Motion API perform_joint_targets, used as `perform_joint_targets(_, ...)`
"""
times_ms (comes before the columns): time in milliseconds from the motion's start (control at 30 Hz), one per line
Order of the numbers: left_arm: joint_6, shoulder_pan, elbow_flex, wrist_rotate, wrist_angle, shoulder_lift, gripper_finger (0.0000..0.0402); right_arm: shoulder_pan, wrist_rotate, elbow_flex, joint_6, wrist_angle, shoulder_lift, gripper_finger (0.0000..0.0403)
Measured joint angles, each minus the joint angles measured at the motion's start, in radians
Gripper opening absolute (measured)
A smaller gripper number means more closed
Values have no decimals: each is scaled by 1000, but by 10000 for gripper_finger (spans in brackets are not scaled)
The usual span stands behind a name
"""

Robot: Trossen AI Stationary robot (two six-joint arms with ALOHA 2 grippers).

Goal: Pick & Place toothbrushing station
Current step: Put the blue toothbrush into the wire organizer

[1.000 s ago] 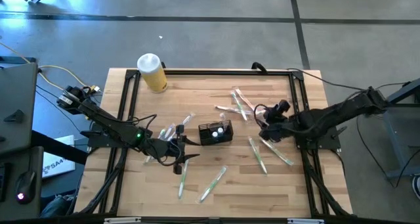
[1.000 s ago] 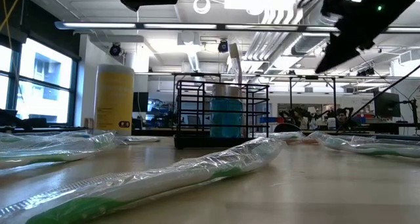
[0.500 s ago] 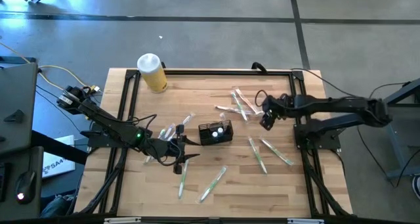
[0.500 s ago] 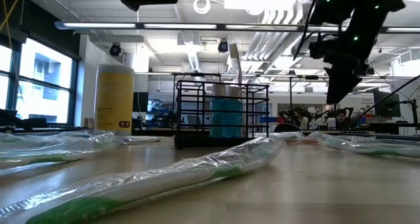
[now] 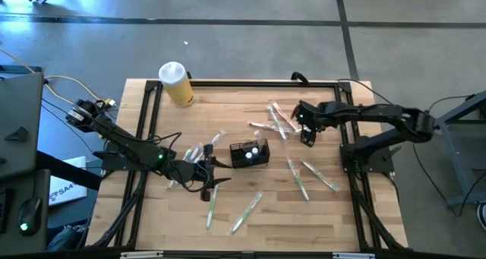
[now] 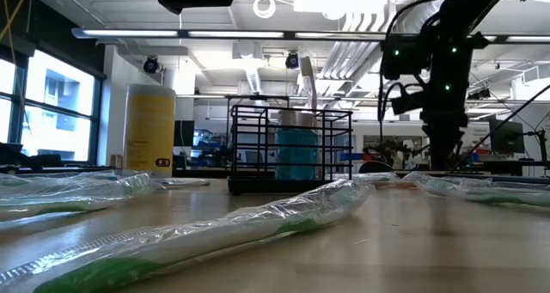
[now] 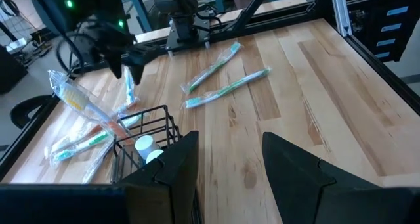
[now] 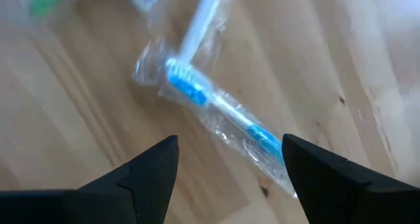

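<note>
Right gripper (image 8: 230, 168) spread wide, empty | wrapped brush (image 8: 216, 106) just ahead | risk: your jaws pinch loose wrap, brush slips | left gripper (image 7: 226, 168) parted, idle beside caddy (image 7: 141, 145)

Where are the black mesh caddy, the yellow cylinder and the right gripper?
black mesh caddy (image 5: 249, 154), high view, on its top rim.
yellow cylinder (image 5: 181, 93), high view, on its yellow side.
right gripper (image 8: 230, 168), right wrist view, midway between its open fingertips.

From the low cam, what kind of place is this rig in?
Most likely an open-plan robotics lab or workshop. Behind the wooden table there are exposed ceiling ducts, strip lights and rows of workbenches. The high view shows a bare concrete floor around the rig.
</note>
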Motion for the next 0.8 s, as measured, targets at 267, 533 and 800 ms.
perform_joint_targets(267,1,0,0,0,0,0,163,-5,39,0,-150,63,134,263)
perform_joint_targets(533,1,0,0,2,2,0,163,-63,-30,14,-162,81,247,260)
perform_joint_targets(800,1,0,0,3,-6,0,163,-93,-134,10,-159,80,241,174)
